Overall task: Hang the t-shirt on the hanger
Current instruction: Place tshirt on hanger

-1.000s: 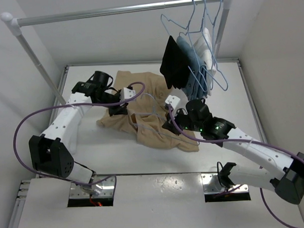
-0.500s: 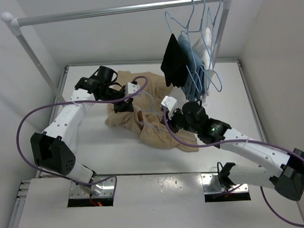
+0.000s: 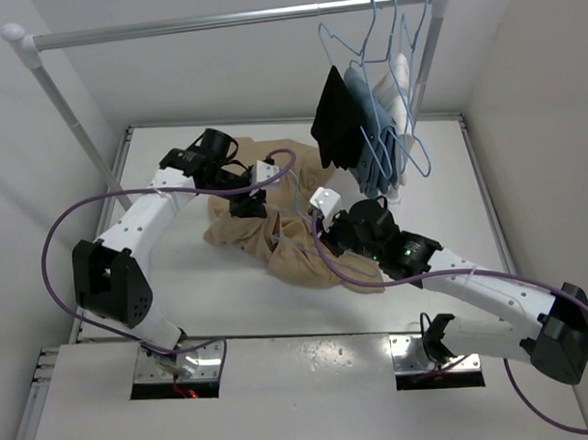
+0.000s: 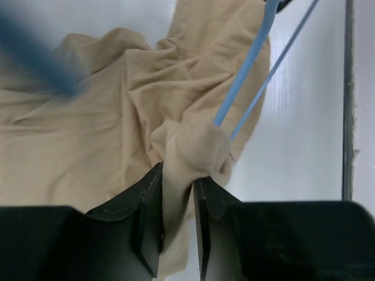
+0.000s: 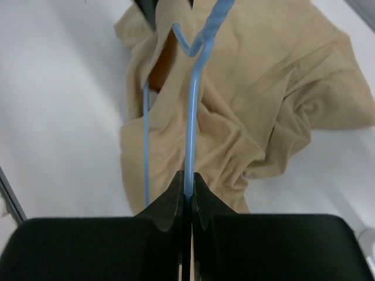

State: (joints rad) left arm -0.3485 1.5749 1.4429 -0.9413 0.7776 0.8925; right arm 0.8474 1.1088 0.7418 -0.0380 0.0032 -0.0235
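The tan t-shirt lies crumpled mid-table. In the left wrist view a bunched fold of the t-shirt covers one end of the pale-blue wire hanger. My left gripper stands at that fold; its jaws are parted, with cloth still hanging between them and a gap showing beside it. My right gripper is shut on a straight wire of the hanger, and its jaws pinch that wire above the t-shirt. The hanger's twisted neck points away from my right wrist.
A clothes rail crosses the back, with its left post slanting down. At the rail's right end hang like hangers with a black garment, a blue one and a white one, just above my right arm.
My left gripper moved right toward the hanger with the cloth, and its jaws parted. My right arm held the hanger almost still. The shirt bunched up more narrowly.
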